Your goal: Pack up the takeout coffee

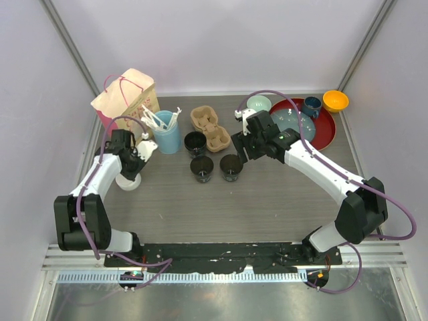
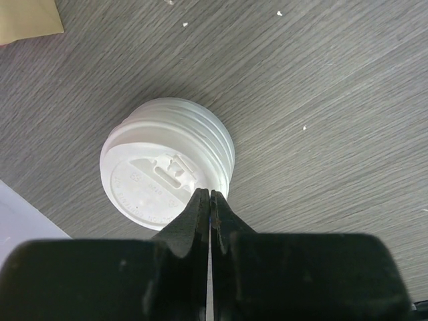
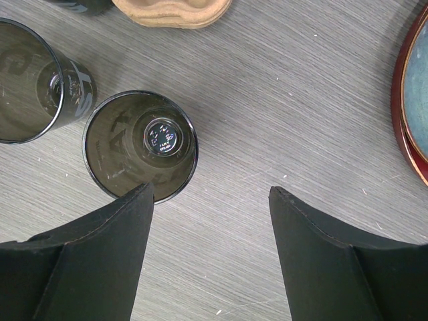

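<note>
Three see-through dark plastic cups stand open and lidless in the middle of the table: one at the back (image 1: 195, 142) and two in front (image 1: 201, 167) (image 1: 231, 167). A stack of white sip lids (image 1: 128, 181) (image 2: 167, 157) sits at the left. My left gripper (image 1: 132, 167) (image 2: 209, 194) is down on it, its jaws pressed together at the near rim of the top lid. My right gripper (image 1: 243, 148) (image 3: 210, 190) hangs open just right of the front right cup (image 3: 140, 144), with nothing between its fingers. A second cup (image 3: 33, 80) shows at that view's left.
A moulded cardboard cup carrier (image 1: 209, 127) (image 3: 174, 10) lies behind the cups. A light-blue cup of white utensils (image 1: 166, 132) and a paper bag (image 1: 124, 93) stand at the back left. A red tray (image 1: 321, 127) (image 3: 413, 100) holding a dark-blue mug (image 1: 311, 105) is at the back right, beside an orange bowl (image 1: 335, 101).
</note>
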Robot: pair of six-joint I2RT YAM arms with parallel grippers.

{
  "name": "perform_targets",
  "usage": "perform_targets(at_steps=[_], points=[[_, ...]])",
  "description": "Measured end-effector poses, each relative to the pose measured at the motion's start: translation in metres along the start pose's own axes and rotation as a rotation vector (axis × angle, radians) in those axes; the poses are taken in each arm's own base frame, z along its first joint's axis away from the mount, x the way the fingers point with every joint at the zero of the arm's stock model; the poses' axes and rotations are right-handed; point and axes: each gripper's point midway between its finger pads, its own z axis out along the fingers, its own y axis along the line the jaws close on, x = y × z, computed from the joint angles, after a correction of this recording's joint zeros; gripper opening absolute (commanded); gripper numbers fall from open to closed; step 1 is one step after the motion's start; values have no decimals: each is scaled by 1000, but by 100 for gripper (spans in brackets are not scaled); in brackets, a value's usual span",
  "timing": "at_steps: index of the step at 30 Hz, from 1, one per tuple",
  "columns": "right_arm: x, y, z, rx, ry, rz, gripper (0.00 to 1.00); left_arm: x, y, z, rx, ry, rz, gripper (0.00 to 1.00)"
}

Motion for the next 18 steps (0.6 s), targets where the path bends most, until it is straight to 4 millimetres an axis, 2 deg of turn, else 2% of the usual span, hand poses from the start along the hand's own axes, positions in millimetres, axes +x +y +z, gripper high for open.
perform_targets(at_steps=[6, 18], points=[[0, 0, 0, -1, 0, -3, 75, -1, 5, -1, -27, -2, 2, 25], [0, 2, 0, -12, 1, -3, 75, 5, 3, 17, 2, 45, -21, 27]])
